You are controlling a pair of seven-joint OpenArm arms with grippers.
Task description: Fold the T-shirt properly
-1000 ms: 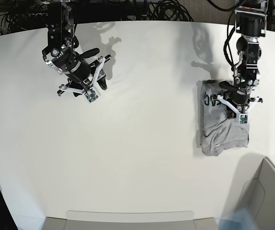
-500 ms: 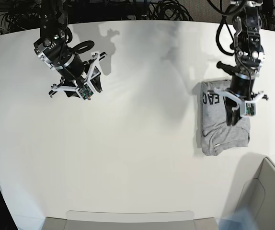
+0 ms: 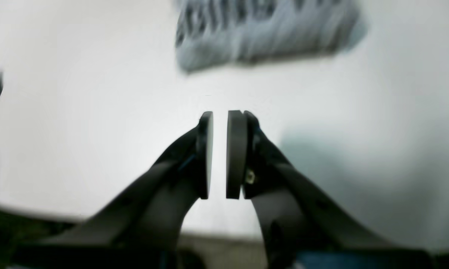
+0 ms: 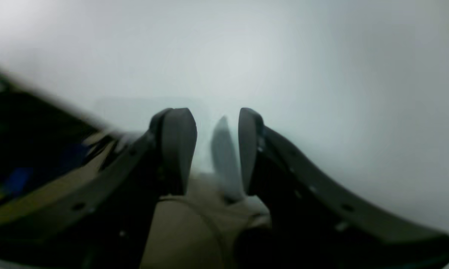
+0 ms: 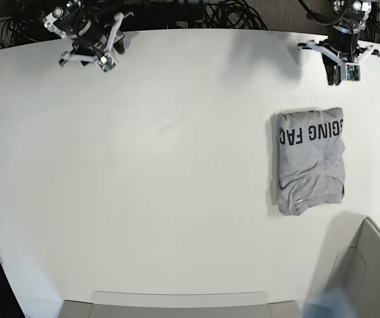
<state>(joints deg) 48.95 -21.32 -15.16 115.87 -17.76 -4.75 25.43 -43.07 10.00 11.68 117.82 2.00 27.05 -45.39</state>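
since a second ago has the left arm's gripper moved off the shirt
Yes. The left gripper has pulled back toward the far table edge, clear of the folded T-shirt, which it was over a second ago.

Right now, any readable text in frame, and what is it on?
"GING FAC": black block capitals on the folded heather-grey cotton T-shirt, base view; the fold cuts off the rest.
Left wrist view: dark lettering on the same shirt, too blurred to read.
Right wrist view: none.
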